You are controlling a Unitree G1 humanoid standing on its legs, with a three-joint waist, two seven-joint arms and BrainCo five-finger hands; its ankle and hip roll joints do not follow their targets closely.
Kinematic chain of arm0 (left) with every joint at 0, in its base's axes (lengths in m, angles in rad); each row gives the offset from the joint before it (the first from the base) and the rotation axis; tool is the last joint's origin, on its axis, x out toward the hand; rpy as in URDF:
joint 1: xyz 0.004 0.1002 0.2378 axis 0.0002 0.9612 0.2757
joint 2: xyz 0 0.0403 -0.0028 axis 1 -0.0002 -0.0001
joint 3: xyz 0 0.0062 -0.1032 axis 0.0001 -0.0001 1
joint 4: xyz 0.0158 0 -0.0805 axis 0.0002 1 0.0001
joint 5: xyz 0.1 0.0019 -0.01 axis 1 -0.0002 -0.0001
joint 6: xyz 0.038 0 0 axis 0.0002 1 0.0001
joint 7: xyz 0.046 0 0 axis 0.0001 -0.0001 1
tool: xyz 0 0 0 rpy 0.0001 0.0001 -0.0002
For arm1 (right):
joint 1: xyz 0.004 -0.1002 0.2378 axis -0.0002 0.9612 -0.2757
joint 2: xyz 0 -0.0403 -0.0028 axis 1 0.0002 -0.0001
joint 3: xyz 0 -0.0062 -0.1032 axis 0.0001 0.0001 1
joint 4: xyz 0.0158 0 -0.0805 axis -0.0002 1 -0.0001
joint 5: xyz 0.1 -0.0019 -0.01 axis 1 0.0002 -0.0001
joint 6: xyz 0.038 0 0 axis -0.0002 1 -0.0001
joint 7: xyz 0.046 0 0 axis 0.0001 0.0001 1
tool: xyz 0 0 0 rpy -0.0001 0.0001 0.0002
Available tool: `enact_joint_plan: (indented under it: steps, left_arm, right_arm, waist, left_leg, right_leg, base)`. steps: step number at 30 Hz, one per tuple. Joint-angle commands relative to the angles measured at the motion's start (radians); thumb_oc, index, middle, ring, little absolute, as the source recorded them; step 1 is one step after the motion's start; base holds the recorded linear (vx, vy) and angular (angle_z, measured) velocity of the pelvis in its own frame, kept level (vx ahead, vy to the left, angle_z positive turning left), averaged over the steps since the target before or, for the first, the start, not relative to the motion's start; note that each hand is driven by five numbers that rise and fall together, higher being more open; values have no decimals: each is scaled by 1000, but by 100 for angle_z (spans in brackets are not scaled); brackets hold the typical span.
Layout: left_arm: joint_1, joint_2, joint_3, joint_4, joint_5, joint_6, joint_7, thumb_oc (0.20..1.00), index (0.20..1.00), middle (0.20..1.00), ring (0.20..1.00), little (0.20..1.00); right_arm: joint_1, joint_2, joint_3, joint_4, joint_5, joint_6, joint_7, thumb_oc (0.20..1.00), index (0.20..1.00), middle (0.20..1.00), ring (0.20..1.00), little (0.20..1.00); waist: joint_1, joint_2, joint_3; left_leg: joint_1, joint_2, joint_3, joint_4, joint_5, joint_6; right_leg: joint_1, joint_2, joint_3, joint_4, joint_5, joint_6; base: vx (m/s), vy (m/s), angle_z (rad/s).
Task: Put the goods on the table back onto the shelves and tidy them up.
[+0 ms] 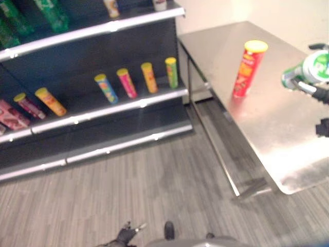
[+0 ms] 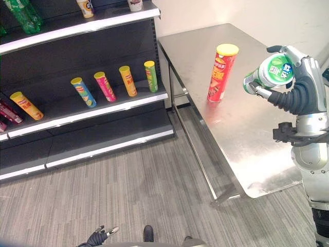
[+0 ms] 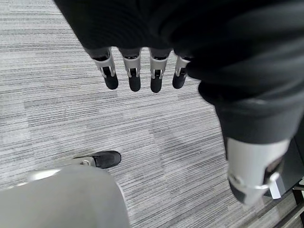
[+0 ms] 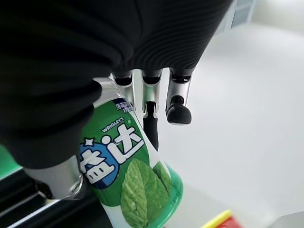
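My right hand (image 2: 300, 85) is shut on a green and white bottle (image 2: 272, 72), held tilted above the right side of the steel table (image 2: 247, 139). In the right wrist view the bottle (image 4: 128, 175) sits between the fingers (image 4: 178, 107) and the thumb. A red can with a yellow lid (image 2: 222, 72) stands upright on the table, left of the held bottle. My left hand (image 3: 137, 71) hangs open over the grey floor, holding nothing. The dark shelf unit (image 2: 87, 110) stands to the left of the table.
Several colourful cans (image 2: 115, 85) stand in a row on the middle shelf, with more cans (image 2: 23, 105) further left. Green bottles (image 2: 23, 15) and small jars (image 2: 85, 7) stand on the upper shelf. Grey carpet floor (image 2: 128, 190) lies between shelf and table.
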Motion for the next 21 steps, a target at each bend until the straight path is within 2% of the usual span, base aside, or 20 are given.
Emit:
enact_joint_plan:
  steps: [1,3,4,5,6,7,9,11,15,16,18,21]
  left_arm:
    - [-47,78,22,7,-11,-28,10,1000,1000,1000,1000,1000]
    - [-56,82,21,-13,-39,-33,11,1000,1000,1000,1000,1000]
    - [-61,78,25,-27,-78,-38,16,1000,1000,1000,1000,1000]
    - [-61,78,26,-27,-79,-38,16,1000,1000,1000,1000,1000]
    - [-59,74,26,-29,-88,-37,15,1000,1000,1000,1000,1000]
    - [-55,73,24,-26,-101,-38,17,1000,1000,1000,1000,1000]
    - [-47,71,21,-17,-104,-39,17,1000,1000,1000,1000,1000]
    - [-37,83,12,1,-88,-41,24,1000,1000,1000,1000,1000]
    - [-17,82,8,6,-84,-40,18,1000,1000,1000,1000,1000]
    - [-8,81,2,14,-86,-48,18,1000,1000,1000,1000,1000]
    - [-16,103,-3,22,-80,-43,13,1000,1000,1000,1000,1000]
    - [-13,134,-12,16,-65,-41,8,1000,1000,1000,1000,1000]
  right_arm:
    - [-154,34,73,-31,125,-72,50,200,200,200,200,200]
    - [-213,21,129,-32,150,-71,65,200,200,200,200,200]
    - [-262,6,187,-23,167,-65,83,200,200,200,200,200]
    - [-265,6,190,-21,167,-65,83,200,200,200,200,200]
    - [-281,-7,206,-19,165,-59,86,200,200,200,200,200]
    - [-304,-14,229,-13,167,-56,88,200,200,200,200,200]
    - [-334,-35,258,9,178,-50,90,200,200,200,200,200]
    - [-379,-87,299,60,169,-36,80,200,200,200,200,200]
    - [-447,-116,355,94,162,-24,79,200,200,200,200,200]
    - [-490,-129,396,125,157,-25,76,200,200,200,200,200]
    - [-588,-132,467,215,165,-8,75,200,200,200,200,200]
    - [-701,-146,558,331,153,14,62,200,200,200,200,200]
  waist:
    - [67,-104,-15]
    - [90,-126,22]
    - [112,-140,52]
    - [108,-139,51]
    - [112,-140,47]
    - [127,-145,48]
    - [133,-149,38]
    - [156,-146,27]
    - [171,-122,5]
    - [190,-114,-7]
    - [210,-127,-7]
    - [227,-155,-13]
  left_leg:
    - [68,74,41,60,-140,-72]
    - [-10,58,20,187,-160,-77]
    - [-87,59,-4,254,-152,-90]
    - [-90,58,-6,257,-153,-90]
    - [-97,75,-4,227,-143,-88]
    - [-135,101,-12,200,-95,-92]
    - [-165,134,-14,97,-49,-99]
    - [-229,166,29,6,-23,-118]
    - [-201,176,40,6,-3,-129]
    - [-198,160,25,6,11,-126]
    - [-179,118,34,36,-6,-107]
    - [-174,47,41,79,-56,-64]
  right_leg:
    - [-55,-46,49,11,5,41]
    - [-60,-53,40,24,0,32]
    - [-61,-63,21,30,-4,36]
    - [-62,-63,19,30,-4,36]
    - [-59,-67,15,29,-6,40]
    - [-56,-75,15,29,-6,48]
    - [-50,-91,16,25,-22,57]
    - [-17,-123,11,2,-46,80]
    - [-6,-140,18,1,-50,95]
    - [8,-180,15,1,-50,118]
    - [-9,-249,3,1,4,141]
    - [-47,-329,30,44,170,160]
  base:
    - [-98,-42,0]
    - [-160,-33,7]
    - [-118,2,23]
    - [-24,65,40]
    - [75,106,49]
    - [137,187,49]
    - [156,206,30]
    - [276,364,34]
    - [211,268,7]
    - [292,434,-10]
    - [302,462,-1]
    - [179,315,18]
